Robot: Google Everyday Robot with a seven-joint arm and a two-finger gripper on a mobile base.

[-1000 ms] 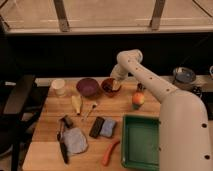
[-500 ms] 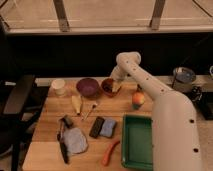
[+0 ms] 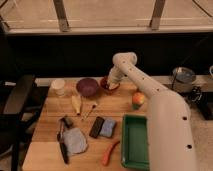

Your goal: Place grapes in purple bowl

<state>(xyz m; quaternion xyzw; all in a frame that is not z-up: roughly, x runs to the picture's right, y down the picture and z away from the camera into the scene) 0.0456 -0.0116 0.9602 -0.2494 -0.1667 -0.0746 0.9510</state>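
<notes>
The purple bowl (image 3: 87, 86) stands at the back of the wooden table, left of an orange-brown bowl (image 3: 107, 86). My gripper (image 3: 110, 83) hangs down from the white arm, right over the orange-brown bowl and partly inside its rim. It is about a bowl's width to the right of the purple bowl. The grapes do not show clearly: the gripper covers the inside of the orange-brown bowl, and only a dark patch shows there. The purple bowl looks empty.
A white cup (image 3: 59, 86) stands left of the purple bowl. An orange-red fruit (image 3: 138, 99) lies at the right. A green tray (image 3: 135, 140), a red chili (image 3: 111, 152), a banana (image 3: 76, 104), a blue sponge (image 3: 107, 127) and a grey cloth (image 3: 75, 141) lie nearer the front.
The arm's lower links have shifted a little to the left. The gripper has sunk a little into the orange-brown bowl and is closing.
</notes>
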